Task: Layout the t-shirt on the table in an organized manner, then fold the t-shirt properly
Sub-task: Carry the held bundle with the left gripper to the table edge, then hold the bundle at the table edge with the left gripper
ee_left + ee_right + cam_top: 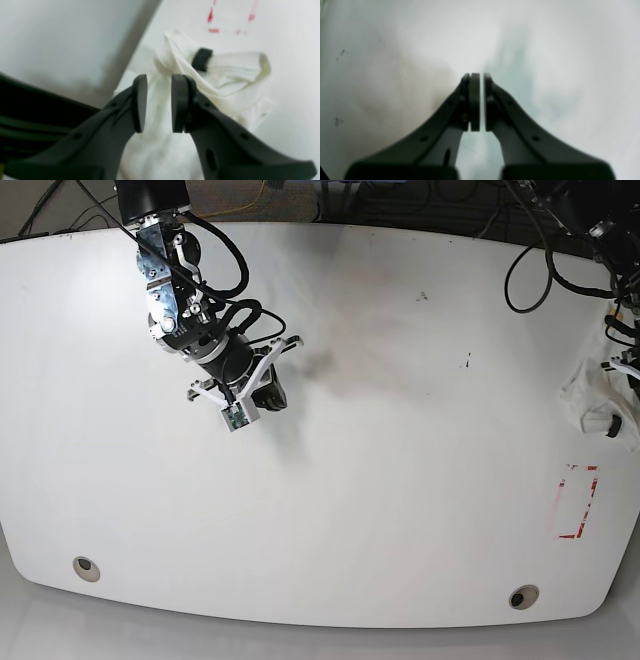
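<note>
in the base view the near rim of the table (300,605) carries two round grommet holes (86,568), one toward each near corner, and a red tape rectangle (577,501) lies farther in on that view's right side. beyond the tape, at the table's right edge, the t-shirt (592,402) sits as a small bunched white heap, partly under the left gripper (155,103). from the left wrist view this gripper hangs well above the crumpled cloth with its jaws a narrow gap apart and nothing between the pads; a dark tag (202,59) shows on a fold, and the tape outline is blurred beyond the shirt. well apart, over bare table toward the far left of the base view, the right gripper (481,102) has its jaws pressed almost together, holding nothing, with only faint dark specks (342,52) on the white surface below.
</note>
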Controlling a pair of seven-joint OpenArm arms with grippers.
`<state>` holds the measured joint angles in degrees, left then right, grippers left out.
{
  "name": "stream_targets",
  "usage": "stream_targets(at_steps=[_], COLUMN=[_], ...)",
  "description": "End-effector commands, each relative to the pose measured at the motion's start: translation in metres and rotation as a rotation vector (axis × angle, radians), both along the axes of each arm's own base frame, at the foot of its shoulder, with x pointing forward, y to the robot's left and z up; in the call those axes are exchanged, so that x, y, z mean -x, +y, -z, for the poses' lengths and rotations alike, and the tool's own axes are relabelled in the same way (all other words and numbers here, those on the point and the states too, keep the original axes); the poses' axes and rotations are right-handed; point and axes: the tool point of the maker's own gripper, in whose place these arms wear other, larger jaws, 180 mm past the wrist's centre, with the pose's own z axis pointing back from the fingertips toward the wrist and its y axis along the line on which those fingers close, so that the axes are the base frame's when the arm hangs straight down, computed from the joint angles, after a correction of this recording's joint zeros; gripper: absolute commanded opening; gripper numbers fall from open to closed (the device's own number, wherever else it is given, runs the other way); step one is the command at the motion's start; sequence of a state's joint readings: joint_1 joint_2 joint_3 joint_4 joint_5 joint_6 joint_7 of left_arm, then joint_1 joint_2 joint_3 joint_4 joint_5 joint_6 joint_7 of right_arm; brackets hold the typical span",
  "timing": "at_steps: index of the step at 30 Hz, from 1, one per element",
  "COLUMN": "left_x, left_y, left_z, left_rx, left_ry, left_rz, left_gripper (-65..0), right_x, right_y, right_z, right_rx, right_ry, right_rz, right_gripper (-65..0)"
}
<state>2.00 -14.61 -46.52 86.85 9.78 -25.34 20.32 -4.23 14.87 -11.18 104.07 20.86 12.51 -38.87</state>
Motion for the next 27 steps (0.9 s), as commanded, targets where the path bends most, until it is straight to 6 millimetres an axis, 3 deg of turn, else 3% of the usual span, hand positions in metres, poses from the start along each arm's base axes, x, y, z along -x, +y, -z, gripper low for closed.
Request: stream_targets(at_steps=[1, 5, 12, 21, 27], left_x=[0.002, -0.002, 0.007, 0.012, 0.033], left_y=[0.021, 0.037, 0.059, 0.059, 0.072], left_z=[-0.008, -0.006, 0.022, 0.067, 0.09], left_rx=[-0.038, -0.03, 0.014, 0.072, 0.094], left_ry=[-0.002, 0.006, 0.059, 0.147, 0.188], left_rz=[-0.028, -0.041, -0.061, -0.021, -0.111], left_gripper=[-50.3, -50.3, -50.3, -50.3, -50.3], right_x=[-0.004, -0.002, 0.002, 0.004, 0.005], right_y=[0.002, 0.001, 0.004, 0.005, 0.006], right_z=[-0.014, -0.012, -0.015, -0.017, -0.017], right_rx=[-0.021, -0.018, -0.025, -0.026, -0.028], right_ry=[-0.048, -0.044, -0.049, -0.053, -0.053], right_rz=[-0.004, -0.005, -0.009, -0.014, -0.014], right_gripper=[-63.2, -63.2, -63.2, -63.2, -63.2])
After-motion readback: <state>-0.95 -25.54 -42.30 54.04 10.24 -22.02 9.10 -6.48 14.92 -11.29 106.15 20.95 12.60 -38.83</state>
